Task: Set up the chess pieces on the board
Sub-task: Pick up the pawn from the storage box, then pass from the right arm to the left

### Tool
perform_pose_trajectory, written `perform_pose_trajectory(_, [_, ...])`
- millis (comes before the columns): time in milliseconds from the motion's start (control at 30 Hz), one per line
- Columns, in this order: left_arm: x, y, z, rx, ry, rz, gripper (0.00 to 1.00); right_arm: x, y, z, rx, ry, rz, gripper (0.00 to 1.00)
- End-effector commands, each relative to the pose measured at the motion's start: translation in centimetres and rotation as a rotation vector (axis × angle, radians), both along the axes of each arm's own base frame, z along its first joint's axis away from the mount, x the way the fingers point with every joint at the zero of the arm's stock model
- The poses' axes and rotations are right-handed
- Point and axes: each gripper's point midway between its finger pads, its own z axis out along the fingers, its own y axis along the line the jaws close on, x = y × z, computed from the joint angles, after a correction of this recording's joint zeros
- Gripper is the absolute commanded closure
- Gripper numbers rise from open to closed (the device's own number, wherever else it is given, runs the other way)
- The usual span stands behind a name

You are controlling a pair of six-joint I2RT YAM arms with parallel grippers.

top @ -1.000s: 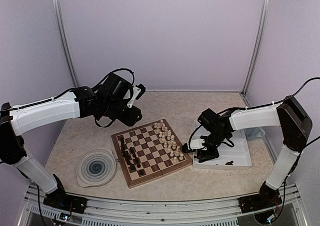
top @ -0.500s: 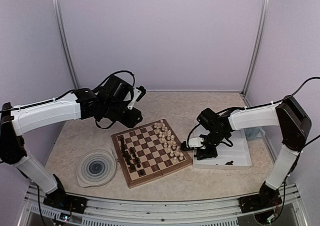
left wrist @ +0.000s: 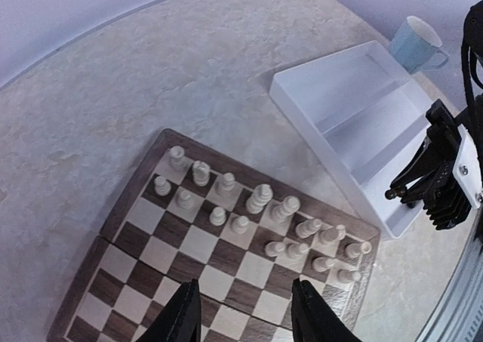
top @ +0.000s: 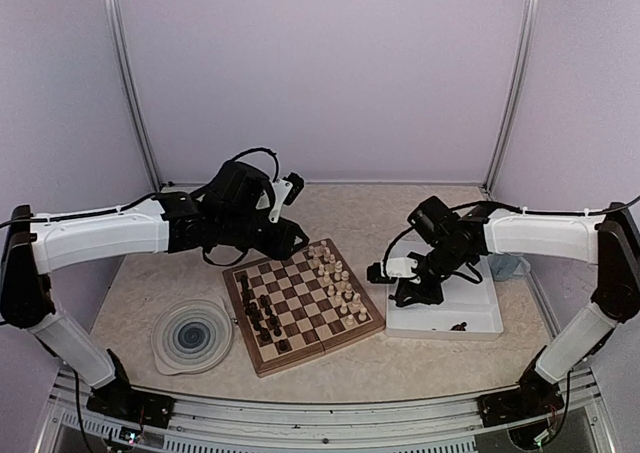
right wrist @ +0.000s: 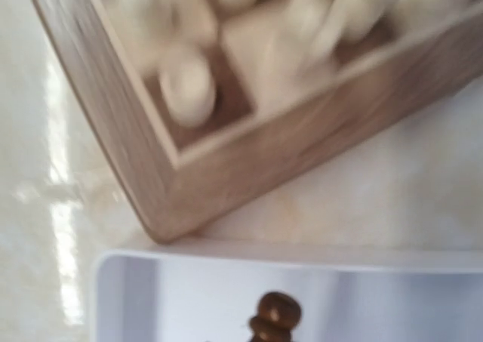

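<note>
The left fingers (left wrist: 185, 315) stand apart and empty above the chessboard (top: 300, 298). Dark pieces (top: 262, 318) fill its left side and cream pieces (left wrist: 260, 198) its right. The right fingers (left wrist: 415, 177) pinch a dark chess piece (right wrist: 275, 315) over the white tray (top: 480, 303).

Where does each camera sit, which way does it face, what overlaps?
Top external: high at the near side, looking down on board, tray, plate, left arm, right arm.
Left wrist: over the board, facing down at cream pieces and tray; left claw open at the bottom edge, right claw at right.
Right wrist: low beside the board's corner, over the tray rim; no claw visible, just its gripped dark piece.
All three share board and tray.
</note>
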Motion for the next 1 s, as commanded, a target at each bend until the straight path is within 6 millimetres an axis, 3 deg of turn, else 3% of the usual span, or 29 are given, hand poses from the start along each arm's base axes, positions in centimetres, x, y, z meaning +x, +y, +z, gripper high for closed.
perform_pose_trajectory(0, [-0.4, -4.4, 3.9, -0.347, 0.035, -0.045, 0.58, 0.4, 2.1, 6.7, 0.178, -0.055, 0.014, 0.93])
perform_pose_trajectory(100, [-0.9, -6.5, 5.4, -0.471, 0.085, -0.107, 0.57, 0.9, 3.2, 10.1, 0.265, -0.104, 0.026, 0.93])
perform_pose_trajectory(267, [-2.1, -9.8, 4.8, -0.570, 0.200, -0.200, 0.57, 1.6, 4.2, 13.4, 0.339, -0.155, 0.036, 0.93])
perform_pose_trajectory(700, [-4.1, -14.4, 4.3, -0.679, 0.341, -0.337, 0.62, 1.7, 4.6, 14.8, 0.368, -0.176, 0.044, 0.93])
perform_pose_trajectory(967, [-4.9, -15.7, 3.3, -0.690, 0.389, -0.361, 0.71, 1.6, 4.8, 15.0, 0.379, -0.170, 0.046, 0.92])
